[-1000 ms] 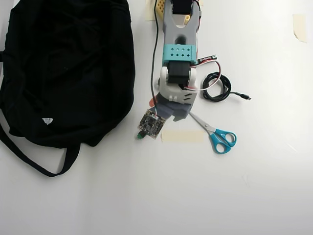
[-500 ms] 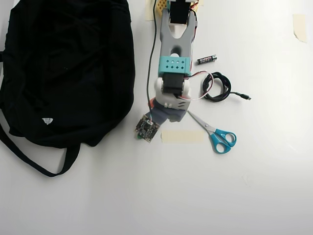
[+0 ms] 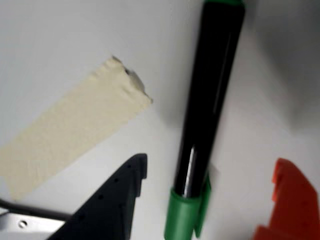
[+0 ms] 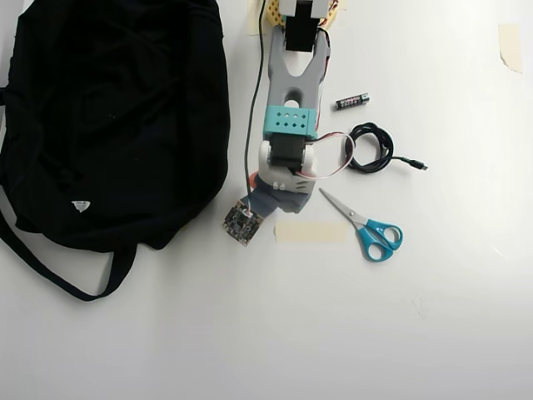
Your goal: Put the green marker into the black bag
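In the wrist view the green marker [image 3: 210, 100] lies on the white table, a dark barrel with its green cap [image 3: 186, 216] nearest the camera. My gripper [image 3: 210, 165] is open and straddles it. The dark finger [image 3: 117, 197] is to its left and the orange finger [image 3: 290, 200] to its right, each with a gap to the barrel. In the overhead view my gripper [image 4: 268, 197] sits under the arm's head and hides the marker. The black bag [image 4: 108, 117] fills the upper left, its edge a short way left of the arm.
A strip of beige tape [image 4: 310, 232] [image 3: 65, 135] lies just beside the gripper. Blue-handled scissors [image 4: 366, 227], a coiled black cable [image 4: 371, 148] and a small battery [image 4: 352, 101] lie right of the arm. The bag's strap [image 4: 58, 271] loops out at lower left.
In the overhead view the arm's head has swung a little left toward the bag, and the battery has come out from under it. The small green end seen below the camera board no longer shows.
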`<state>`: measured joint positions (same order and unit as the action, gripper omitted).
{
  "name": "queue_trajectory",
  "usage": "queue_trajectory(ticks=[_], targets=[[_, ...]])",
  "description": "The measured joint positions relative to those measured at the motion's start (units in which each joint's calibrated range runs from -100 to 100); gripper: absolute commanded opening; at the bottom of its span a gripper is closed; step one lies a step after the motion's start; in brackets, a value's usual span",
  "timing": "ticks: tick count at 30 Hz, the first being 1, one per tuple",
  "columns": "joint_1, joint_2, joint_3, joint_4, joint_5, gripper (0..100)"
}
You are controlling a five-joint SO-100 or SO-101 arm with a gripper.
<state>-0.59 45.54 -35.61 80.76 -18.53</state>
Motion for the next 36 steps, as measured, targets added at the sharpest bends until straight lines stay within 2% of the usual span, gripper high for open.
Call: queue_trajectory(ticks=[21, 26, 36], targets=[[0.66, 7.06, -5.74, -1.63, 0.00, 32], [0.66, 7.06, -5.74, -1.63, 0.00, 24], [1.32, 7.64, -6.05, -1.63, -0.10, 17]])
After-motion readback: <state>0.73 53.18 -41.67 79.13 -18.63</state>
